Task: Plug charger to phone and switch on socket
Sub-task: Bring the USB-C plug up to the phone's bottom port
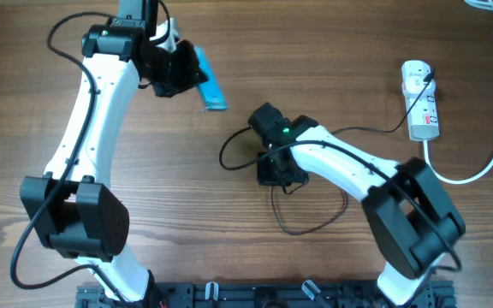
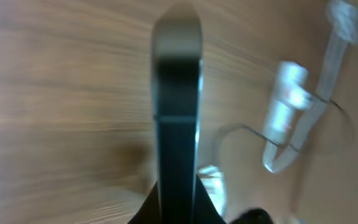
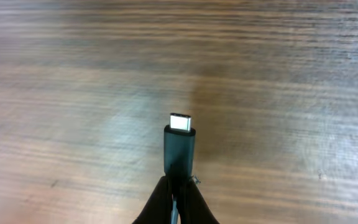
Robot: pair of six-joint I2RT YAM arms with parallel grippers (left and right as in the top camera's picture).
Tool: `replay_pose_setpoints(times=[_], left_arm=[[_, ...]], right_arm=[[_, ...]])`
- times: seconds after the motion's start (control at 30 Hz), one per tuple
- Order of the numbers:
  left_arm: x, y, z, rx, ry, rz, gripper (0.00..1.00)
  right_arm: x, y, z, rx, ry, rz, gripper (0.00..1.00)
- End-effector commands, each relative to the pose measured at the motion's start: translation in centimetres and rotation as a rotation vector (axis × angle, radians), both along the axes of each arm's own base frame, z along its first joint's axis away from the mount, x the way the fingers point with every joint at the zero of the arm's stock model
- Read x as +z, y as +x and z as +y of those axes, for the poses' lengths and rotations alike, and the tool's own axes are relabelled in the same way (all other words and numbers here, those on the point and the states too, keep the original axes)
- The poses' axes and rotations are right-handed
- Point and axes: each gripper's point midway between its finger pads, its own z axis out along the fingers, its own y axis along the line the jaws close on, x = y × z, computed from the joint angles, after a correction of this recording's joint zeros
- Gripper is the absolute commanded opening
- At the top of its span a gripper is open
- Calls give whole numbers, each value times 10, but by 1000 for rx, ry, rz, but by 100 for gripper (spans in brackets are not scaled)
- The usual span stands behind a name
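Note:
My left gripper (image 1: 182,75) is shut on the phone (image 1: 210,81), whose cyan screen sticks out toward the table's middle. In the left wrist view the phone (image 2: 178,106) shows edge-on, dark and blurred, between the fingers (image 2: 178,208). My right gripper (image 1: 274,175) is shut on the charger (image 1: 311,224). In the right wrist view the black connector (image 3: 179,149) with its silver tip points away from the fingers (image 3: 178,199) over bare wood. The socket (image 1: 420,99) lies at the far right, black plug inserted; it also shows blurred in the left wrist view (image 2: 283,106).
A thick white cord (image 1: 486,162) trails from the socket around the right edge. The thin black cable loops on the wood below the right gripper and runs to the socket. The wooden table (image 1: 187,214) lies under both arms.

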Motion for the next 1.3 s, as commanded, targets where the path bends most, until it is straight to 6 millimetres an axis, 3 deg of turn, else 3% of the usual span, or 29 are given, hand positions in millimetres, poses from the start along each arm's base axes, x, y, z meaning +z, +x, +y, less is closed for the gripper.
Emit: replay_pose_setpoints(times=[0.0,0.1,0.23,0.3,0.5,0.63,0.83,1.03,1.27], left_arm=[[65,-20,-53,-309,-387,-172,4],[96,-25,-68,-409,-542,-252,4],[97,-31,-82,-447,-550,-255,4],[95,-34,-90,-461,-531,-260,4],[84,-39,-112,-463,-362,-305,4],[82,-36,-112,-429,-244,-351,4],[78,-43,-107,-457,-227,-342,4],[77,-52,-107,-484,-242,-318,4],[81,-56,-111,-496,-282,-307,4]], right_arm=[[73,0,30,135,235,-109,4],[127,-9,34,208,350,-216,4],[183,-16,27,217,435,-363,4],[198,-18,24,217,454,-406,5],[199,-9,16,136,416,-436,5],[199,0,10,95,378,-468,4],[198,14,-3,5,307,-519,5],[207,16,10,30,379,-536,5],[203,11,18,48,412,-492,5]])
